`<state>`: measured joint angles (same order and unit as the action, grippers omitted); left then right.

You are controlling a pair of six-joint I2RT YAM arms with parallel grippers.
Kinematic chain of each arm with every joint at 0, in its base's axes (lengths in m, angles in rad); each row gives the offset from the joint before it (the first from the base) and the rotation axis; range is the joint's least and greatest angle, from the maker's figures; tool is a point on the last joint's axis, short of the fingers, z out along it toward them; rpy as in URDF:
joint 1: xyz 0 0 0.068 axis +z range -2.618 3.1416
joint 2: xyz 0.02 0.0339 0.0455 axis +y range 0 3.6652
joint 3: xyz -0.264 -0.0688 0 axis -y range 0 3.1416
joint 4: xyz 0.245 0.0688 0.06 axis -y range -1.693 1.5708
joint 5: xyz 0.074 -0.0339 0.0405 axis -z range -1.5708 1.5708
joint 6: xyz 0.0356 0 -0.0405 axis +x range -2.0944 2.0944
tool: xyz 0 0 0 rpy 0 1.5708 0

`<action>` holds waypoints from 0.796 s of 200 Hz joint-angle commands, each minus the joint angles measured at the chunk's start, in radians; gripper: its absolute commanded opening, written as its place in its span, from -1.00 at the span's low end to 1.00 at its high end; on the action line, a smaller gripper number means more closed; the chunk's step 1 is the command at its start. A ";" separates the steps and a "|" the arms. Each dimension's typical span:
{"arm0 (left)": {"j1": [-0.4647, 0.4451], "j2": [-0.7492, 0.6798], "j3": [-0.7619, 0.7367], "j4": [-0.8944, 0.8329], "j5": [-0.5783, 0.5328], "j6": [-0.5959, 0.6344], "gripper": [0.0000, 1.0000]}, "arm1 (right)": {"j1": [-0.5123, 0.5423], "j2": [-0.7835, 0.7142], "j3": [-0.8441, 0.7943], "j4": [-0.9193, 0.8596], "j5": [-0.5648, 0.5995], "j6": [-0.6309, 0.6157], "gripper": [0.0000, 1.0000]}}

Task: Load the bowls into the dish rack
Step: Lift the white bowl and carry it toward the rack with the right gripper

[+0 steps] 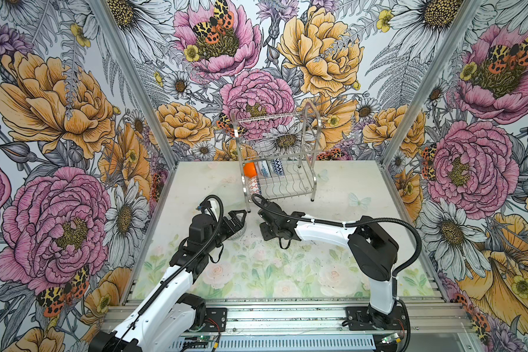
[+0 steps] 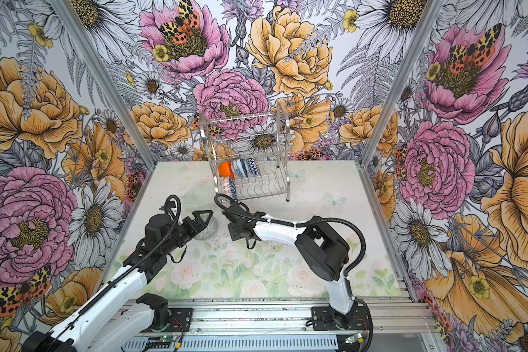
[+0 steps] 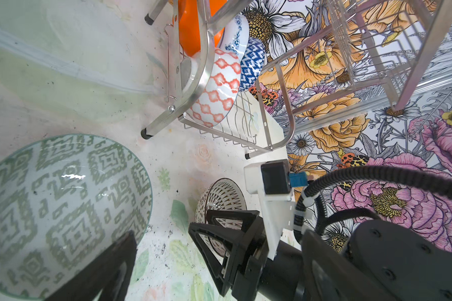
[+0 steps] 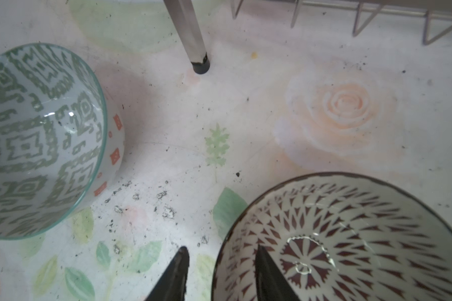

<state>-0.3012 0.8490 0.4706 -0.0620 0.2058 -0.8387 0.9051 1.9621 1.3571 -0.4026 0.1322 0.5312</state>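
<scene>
The black-white bowl [image 4: 350, 234] is straddled at its rim by the right gripper [image 4: 222, 249], jaws parted and not yet pinched, so it could be dropped through a shallow bite. The grey-green bowl [image 4: 37, 135], under the wide-open left gripper [image 2: 204, 217], could be knocked against the nearby dish rack [image 3: 205, 67].

Bright even light, soft shadows, wrist edges seemingly blurred

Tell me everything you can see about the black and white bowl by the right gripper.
The black-and-white bowl is small, round and glossy, ceramic by its look: white with dark petal marks fanning out from a central flower, and a dark rim. It stands upright on the table, near the rack, apart from the green bowl. The right gripper straddles its rim, one finger inside, one outside, with gaps showing.
</scene>
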 commanded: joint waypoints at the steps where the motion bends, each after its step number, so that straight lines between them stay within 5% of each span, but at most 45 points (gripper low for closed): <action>1: 0.016 0.014 -0.012 0.027 0.037 -0.008 0.97 | 0.009 0.023 0.033 -0.014 0.030 -0.010 -0.23; 102: 0.024 0.018 -0.015 0.026 0.036 -0.011 0.97 | 0.009 0.028 0.067 -0.031 0.026 -0.030 -0.84; 159: 0.024 0.019 -0.014 0.026 0.035 -0.017 0.97 | -0.008 -0.035 0.067 -0.027 -0.054 -0.036 -1.00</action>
<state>-0.2893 0.8658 0.4652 -0.0582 0.2230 -0.8421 0.9035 1.9694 1.4185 -0.4267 0.1524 0.4908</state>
